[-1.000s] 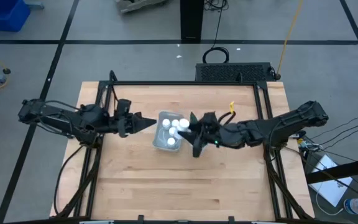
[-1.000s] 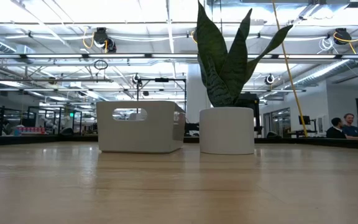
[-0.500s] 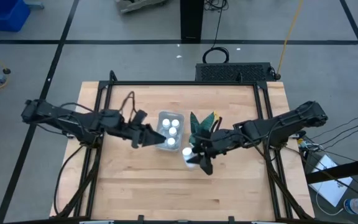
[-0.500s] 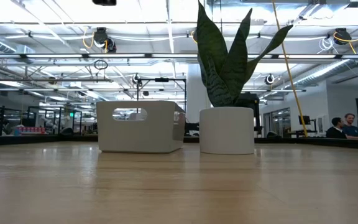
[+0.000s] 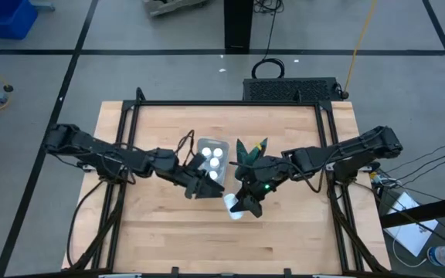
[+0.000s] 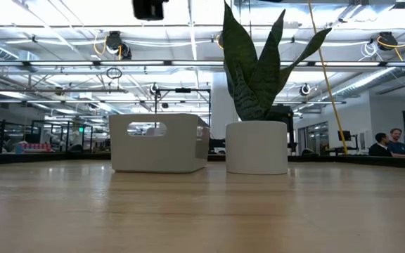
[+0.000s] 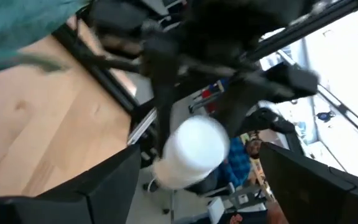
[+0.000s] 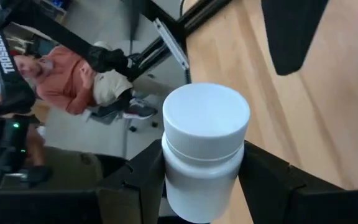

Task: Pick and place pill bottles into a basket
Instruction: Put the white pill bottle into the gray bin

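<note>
My right gripper is shut on one white pill bottle, near the table's middle and on the near side of the basket. The pale basket holds other white pill bottles. My left gripper stands open just left of the held bottle and over the basket's near end. In the left wrist view its two fingers spread wide on either side of that pill bottle without touching it. My right gripper pinches the bottle's white body, just below the cap, between its two fingers. The bottle is lifted clear of the table: the low view shows nothing standing on the wood there.
A white pot with a green spiky plant stands right beside the basket, close to my right arm. In the low view the basket and pot stand side by side. People show in the room beyond.
My left gripper has swung from left of the basket toward the table's near edge and right, to the held bottle, and has opened wide. My right gripper has gone from the basket toward the near edge, carrying the bottle.
</note>
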